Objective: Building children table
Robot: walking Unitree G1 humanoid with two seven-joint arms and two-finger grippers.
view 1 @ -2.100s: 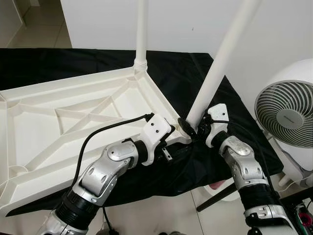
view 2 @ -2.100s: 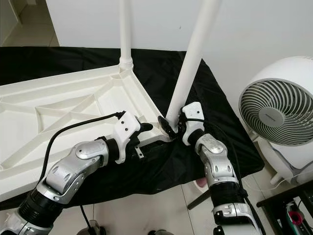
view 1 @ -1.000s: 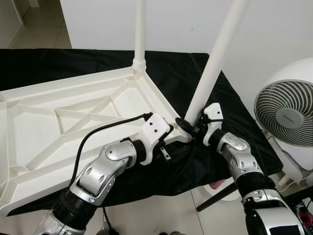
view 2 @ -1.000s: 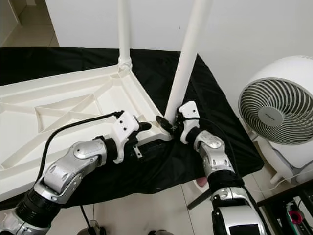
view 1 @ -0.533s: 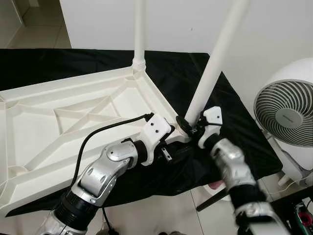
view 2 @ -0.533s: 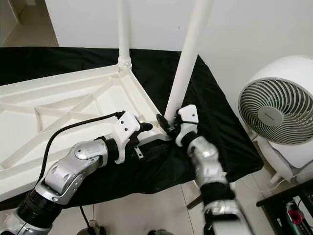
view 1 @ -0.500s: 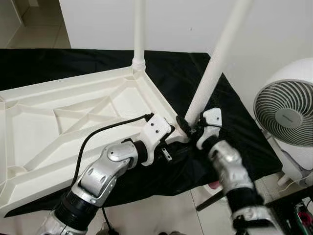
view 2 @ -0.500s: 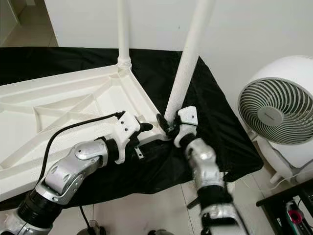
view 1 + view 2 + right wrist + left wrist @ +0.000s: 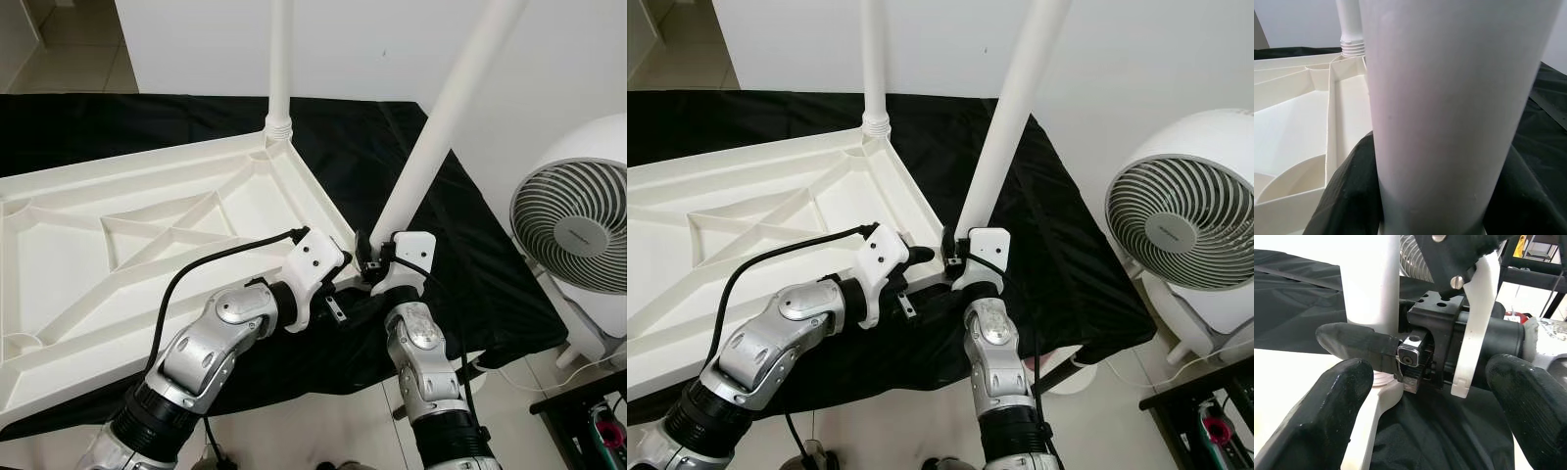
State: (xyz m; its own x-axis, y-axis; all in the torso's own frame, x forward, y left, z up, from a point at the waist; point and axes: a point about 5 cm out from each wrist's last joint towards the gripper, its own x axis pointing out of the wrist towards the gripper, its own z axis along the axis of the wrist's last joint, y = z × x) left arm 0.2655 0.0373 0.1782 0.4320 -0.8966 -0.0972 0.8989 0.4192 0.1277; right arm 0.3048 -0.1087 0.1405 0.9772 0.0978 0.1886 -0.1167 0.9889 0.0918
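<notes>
Both silver arms reached forward and met near the middle of the scene. The left arm was bent at the elbow, its wrist angled to the right, and the left gripper (image 9: 345, 281) pointed at the other with fingers (image 9: 1332, 421) spread apart. The right arm rose nearly straight from below, and the right gripper (image 9: 364, 257) had its fingers (image 9: 1359, 345) closed round a white tube.

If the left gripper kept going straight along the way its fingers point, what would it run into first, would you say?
Most likely the right gripper, clamped on the base of the white table leg directly ahead of the left gripper. Its black finger and metal fitting look nearest, though depth is hard to judge.
</notes>
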